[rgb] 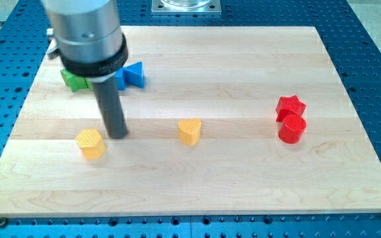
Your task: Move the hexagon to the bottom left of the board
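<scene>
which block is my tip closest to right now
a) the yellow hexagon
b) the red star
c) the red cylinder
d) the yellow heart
a: my tip stands just to the view's right and slightly above the yellow hexagon, while the yellow heart sits further toward the view's right and the red star and red cylinder lie far off on the right side of the board.

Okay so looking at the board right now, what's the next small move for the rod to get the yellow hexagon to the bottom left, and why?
Probably a short push toward the view's bottom left. My tip stands just to the upper right of the yellow hexagon, close beside it, so it is already behind the block on the side away from that corner of the board. I cannot tell whether they touch.
</scene>
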